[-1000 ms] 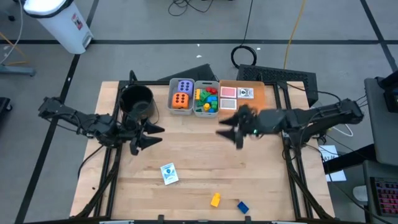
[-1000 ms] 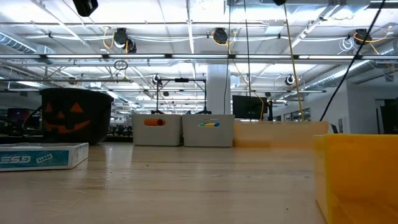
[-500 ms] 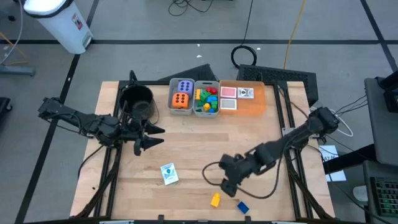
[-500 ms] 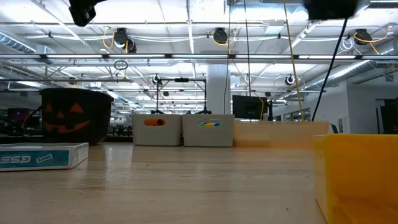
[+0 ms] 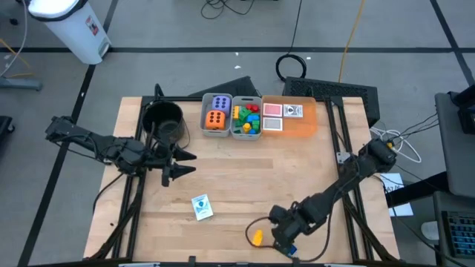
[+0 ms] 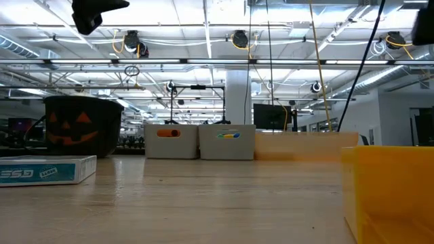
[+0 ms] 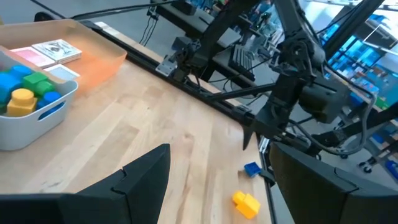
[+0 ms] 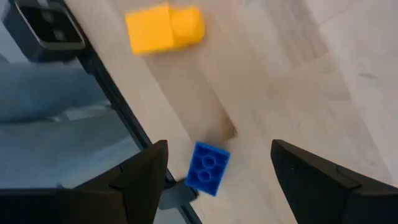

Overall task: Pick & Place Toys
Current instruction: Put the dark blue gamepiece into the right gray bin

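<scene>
Hovering open-jawed and empty, the right tool (image 5: 284, 243) hangs directly above the small blue plastic brick (image 8: 208, 168), far nearer than the left tool (image 5: 175, 163).

Lab hall: ceiling pipes (image 6: 203, 62), monitors (image 6: 271, 116), floor cables (image 5: 293, 65).

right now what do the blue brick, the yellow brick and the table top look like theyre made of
Blue brick: likely moulded plastic, judging by its even saturated colour and round studs on top. Yellow brick: probably the same kind of plastic, with flat colour, rounded edges and a smooth, slightly glossy look. Table top: looks like light wood, with parallel planks and visible grain, matte finish.
</scene>
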`<state>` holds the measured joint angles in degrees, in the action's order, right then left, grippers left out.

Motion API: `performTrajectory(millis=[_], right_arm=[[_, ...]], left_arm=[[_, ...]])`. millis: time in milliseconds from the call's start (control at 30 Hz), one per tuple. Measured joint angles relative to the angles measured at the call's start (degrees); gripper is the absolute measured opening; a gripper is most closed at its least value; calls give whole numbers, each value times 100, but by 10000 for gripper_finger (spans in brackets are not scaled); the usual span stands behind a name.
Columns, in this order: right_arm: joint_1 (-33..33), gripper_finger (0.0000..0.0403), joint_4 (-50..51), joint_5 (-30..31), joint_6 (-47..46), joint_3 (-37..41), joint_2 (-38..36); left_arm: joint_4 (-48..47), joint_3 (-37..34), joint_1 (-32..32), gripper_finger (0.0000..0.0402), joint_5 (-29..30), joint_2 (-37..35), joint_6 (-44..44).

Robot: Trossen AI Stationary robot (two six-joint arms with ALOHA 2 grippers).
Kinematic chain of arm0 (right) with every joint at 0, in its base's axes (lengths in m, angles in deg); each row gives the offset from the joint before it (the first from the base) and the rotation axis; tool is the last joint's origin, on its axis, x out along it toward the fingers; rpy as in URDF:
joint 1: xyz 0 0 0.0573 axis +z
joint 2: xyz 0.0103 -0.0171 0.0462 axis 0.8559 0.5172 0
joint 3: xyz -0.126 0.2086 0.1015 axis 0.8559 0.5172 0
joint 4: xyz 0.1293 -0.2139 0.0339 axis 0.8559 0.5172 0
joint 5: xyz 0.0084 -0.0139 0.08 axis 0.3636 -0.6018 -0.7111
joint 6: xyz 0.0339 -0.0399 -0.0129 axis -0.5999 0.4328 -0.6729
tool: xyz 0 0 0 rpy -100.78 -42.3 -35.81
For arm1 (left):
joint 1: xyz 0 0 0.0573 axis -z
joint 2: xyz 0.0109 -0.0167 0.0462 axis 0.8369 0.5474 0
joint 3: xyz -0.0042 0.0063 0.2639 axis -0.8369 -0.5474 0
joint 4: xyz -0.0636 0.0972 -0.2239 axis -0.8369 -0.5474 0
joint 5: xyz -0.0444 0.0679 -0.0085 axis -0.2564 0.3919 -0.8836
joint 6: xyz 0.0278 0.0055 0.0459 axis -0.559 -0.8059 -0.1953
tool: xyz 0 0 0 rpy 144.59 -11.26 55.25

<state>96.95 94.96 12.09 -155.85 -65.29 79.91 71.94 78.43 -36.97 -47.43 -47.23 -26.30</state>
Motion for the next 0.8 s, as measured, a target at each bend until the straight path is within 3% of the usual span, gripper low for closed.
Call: performTrajectory(millis=[400,800], right_arm=[[245,274,-1271,-30,-1068,659,37],[516,274,-1388,-330,-1446,953,120]], left_arm=[[-23,0,0,282,15,2,-2],[-161,0,0,282,17,11,-31]])
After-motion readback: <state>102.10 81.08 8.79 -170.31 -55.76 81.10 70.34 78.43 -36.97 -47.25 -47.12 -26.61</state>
